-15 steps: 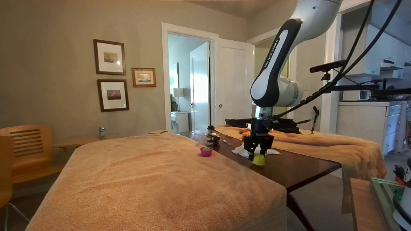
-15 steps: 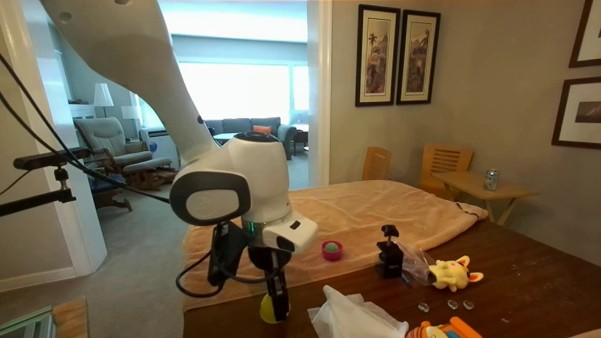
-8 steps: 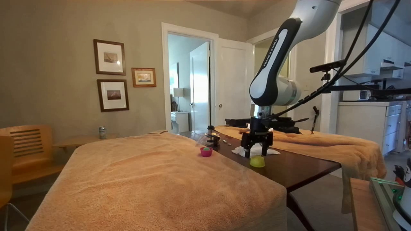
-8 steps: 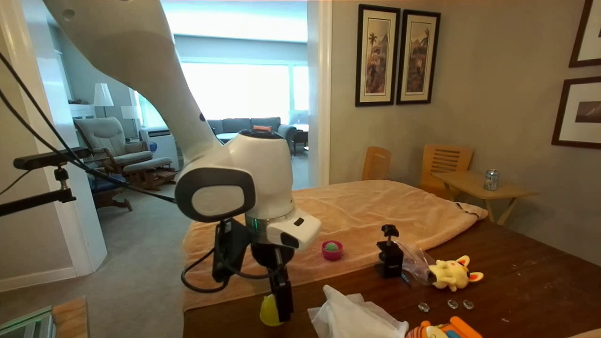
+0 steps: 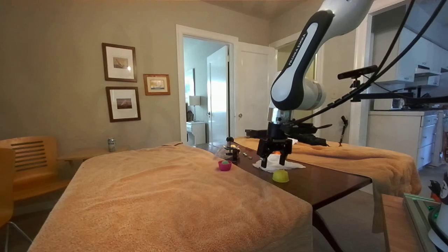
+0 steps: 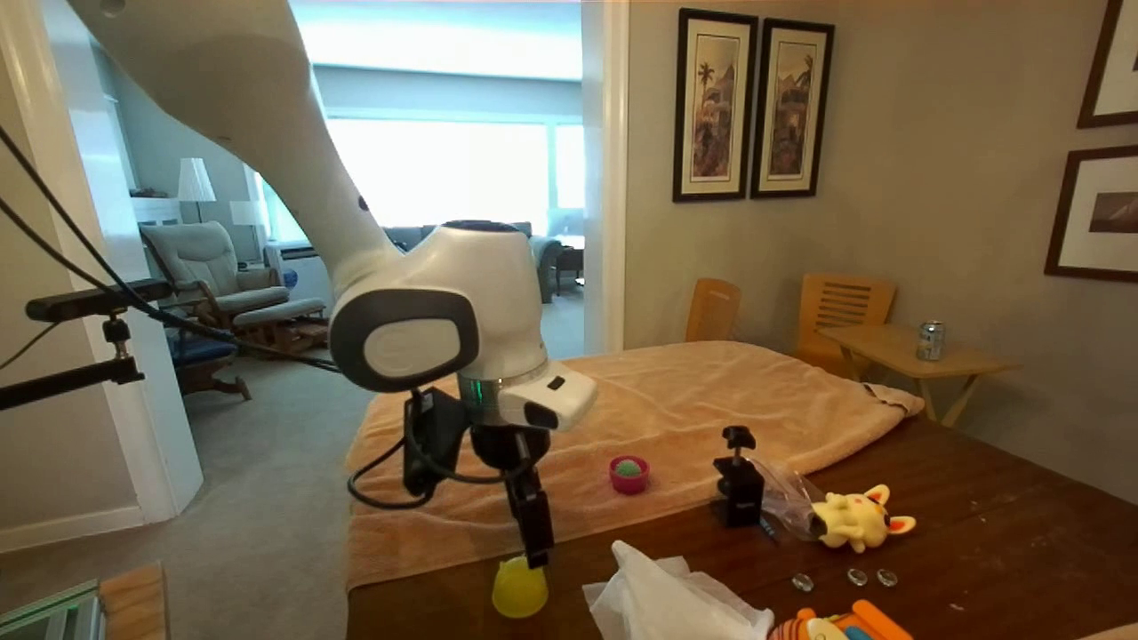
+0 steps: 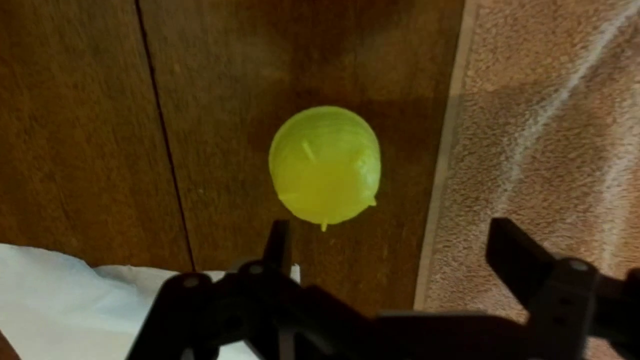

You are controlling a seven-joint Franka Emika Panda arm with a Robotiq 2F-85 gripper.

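Plainly, a pink cup (image 6: pixel 629 486) holds a green ball (image 6: pixel 628 468); the end effector (image 5: pixel 273 165) gapes near a yellow dome (image 7: pixel 325 167).

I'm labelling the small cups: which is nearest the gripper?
The yellow cup: it rests domed side up on the wooden table near the open gripper. The pink cup, farther off on the orange towel, holds a green ball.

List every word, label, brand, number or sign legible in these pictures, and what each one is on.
"FRANKA EMIKA": on the robot arm, in an exterior view.
Black clamp: pale lettering, too small to read.
Metal can: label too small and blurred to read.
No other text, number or sign can be made out.
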